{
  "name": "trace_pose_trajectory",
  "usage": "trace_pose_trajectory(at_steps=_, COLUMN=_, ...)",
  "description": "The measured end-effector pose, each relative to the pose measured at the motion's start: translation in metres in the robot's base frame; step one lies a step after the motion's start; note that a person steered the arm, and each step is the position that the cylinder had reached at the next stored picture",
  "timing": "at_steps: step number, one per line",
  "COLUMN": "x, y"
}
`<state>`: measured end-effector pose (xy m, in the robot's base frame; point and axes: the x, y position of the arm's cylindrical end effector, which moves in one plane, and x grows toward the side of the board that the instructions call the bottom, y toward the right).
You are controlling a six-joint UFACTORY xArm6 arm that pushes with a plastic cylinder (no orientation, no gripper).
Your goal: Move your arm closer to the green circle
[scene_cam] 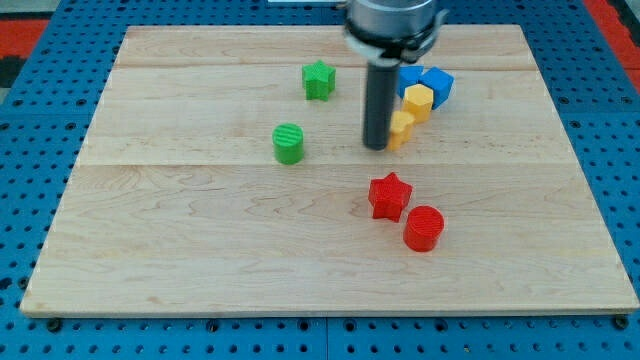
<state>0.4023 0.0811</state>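
The green circle (288, 143) is a short green cylinder standing on the wooden board (200, 250), left of centre. My tip (376, 147) is at the end of the dark rod, to the circle's right at about the same height in the view, with bare board between them. The tip stands right beside a yellow block (401, 129), which is partly hidden behind the rod.
A green star (319, 80) lies above the circle. A second yellow block (418, 101) and two blue blocks (437, 84) cluster right of the rod. A red star (389, 196) and a red cylinder (424, 228) lie below the tip.
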Motion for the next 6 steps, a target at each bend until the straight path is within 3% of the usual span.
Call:
trace_pose_trajectory(at_steps=1, x=-0.002, y=0.024)
trace_pose_trajectory(at_steps=4, x=0.017, y=-0.079)
trace_pose_trajectory(at_steps=6, x=0.017, y=-0.079)
